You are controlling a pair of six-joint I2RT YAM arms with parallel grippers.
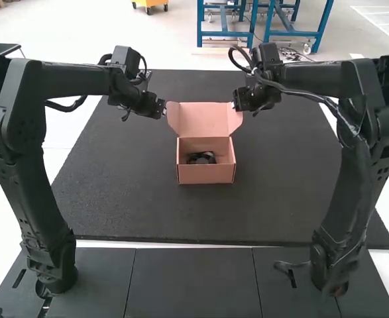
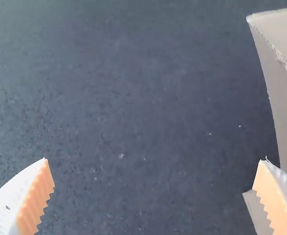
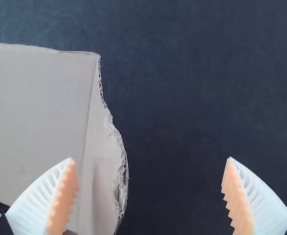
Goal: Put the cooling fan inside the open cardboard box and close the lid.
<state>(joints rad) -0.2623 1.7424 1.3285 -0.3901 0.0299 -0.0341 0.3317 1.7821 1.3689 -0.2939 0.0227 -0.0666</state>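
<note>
Left gripper (image 1: 160, 106), fingers spread wide, hangs just left of the raised lid (image 1: 204, 119) at upper centre of the high view. The right gripper (image 1: 238, 99), only part open, sits at the lid's right flap; contact cannot be told. Below them, mid-frame, the cardboard box (image 1: 206, 173) stands open on the black mat (image 1: 114, 179), the cooling fan (image 1: 201, 158) lying inside.

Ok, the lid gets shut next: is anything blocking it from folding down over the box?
Nothing visible does. The fan lies low inside the cardboard box, and the open left hand and part-open right hand flank the upright lid.
</note>
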